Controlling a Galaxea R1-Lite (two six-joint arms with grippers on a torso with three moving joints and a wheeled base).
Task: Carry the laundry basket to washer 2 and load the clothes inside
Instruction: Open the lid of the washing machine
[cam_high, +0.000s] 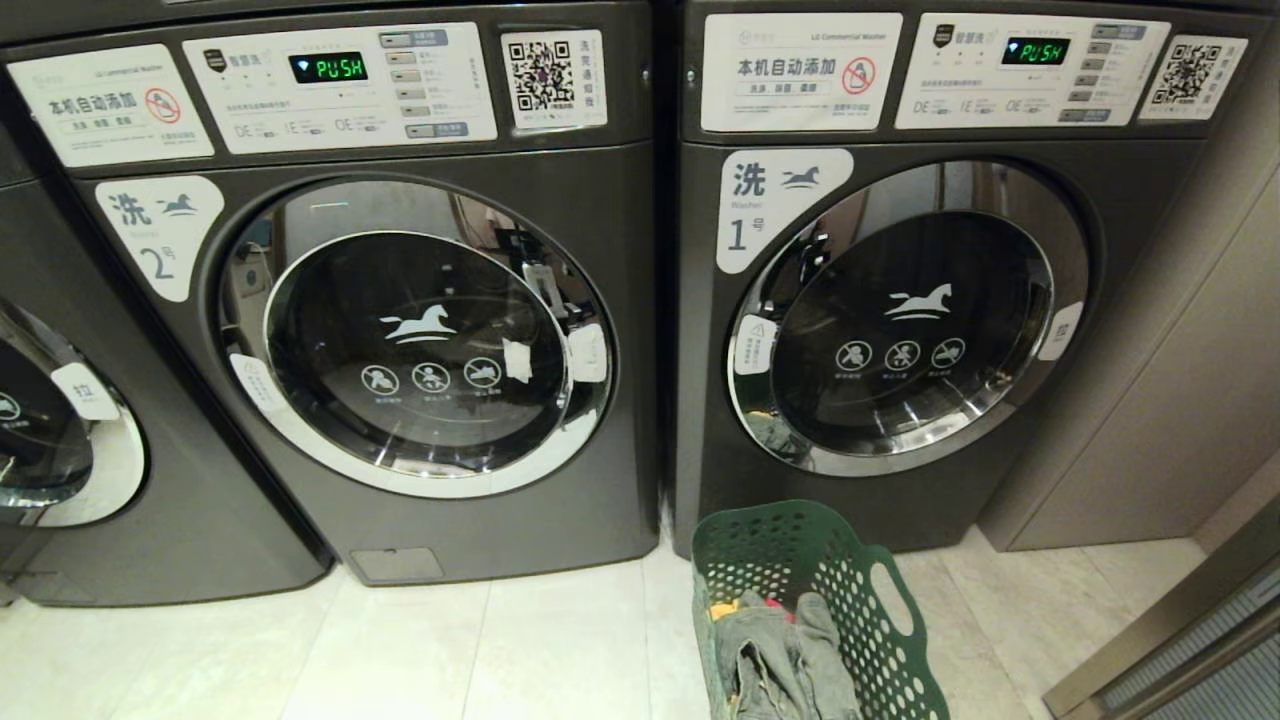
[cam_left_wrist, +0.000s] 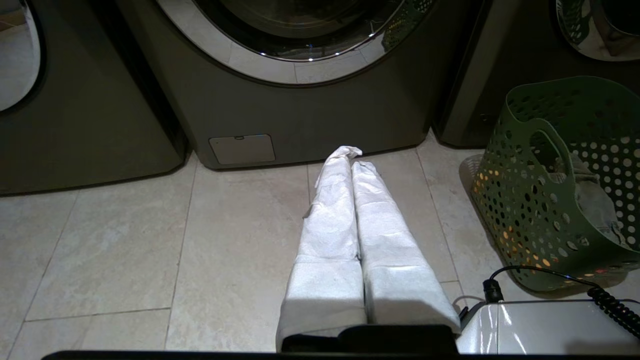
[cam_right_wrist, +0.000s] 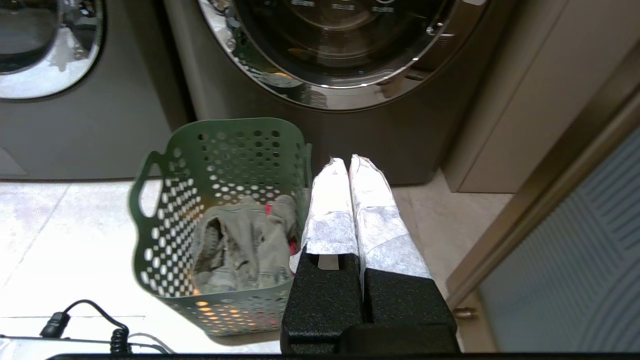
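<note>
The dark green laundry basket (cam_high: 860, 590) stands on the tiled floor in front of washer 1, its rim near the head view's bottom edge. Inside lie the clothes (cam_high: 780, 650): grey denim on top, yellow and red cloth beneath. Washer 2 (cam_high: 400, 330) is the grey machine left of the basket, its round door closed. My left gripper (cam_left_wrist: 351, 156) is shut and empty, low over the floor before washer 2, with the basket (cam_left_wrist: 525, 200) off to its side. My right gripper (cam_right_wrist: 348, 164) is shut and empty, right beside the basket (cam_right_wrist: 165, 200), whose clothes (cam_right_wrist: 240, 245) show.
Washer 1 (cam_high: 900, 320) stands right of washer 2, door closed. A third grey washer (cam_high: 60, 430) is at the far left. A beige cabinet panel (cam_high: 1180, 400) and a metal door frame (cam_high: 1170, 620) close off the right side. Pale floor tiles (cam_high: 400, 650) lie before washer 2.
</note>
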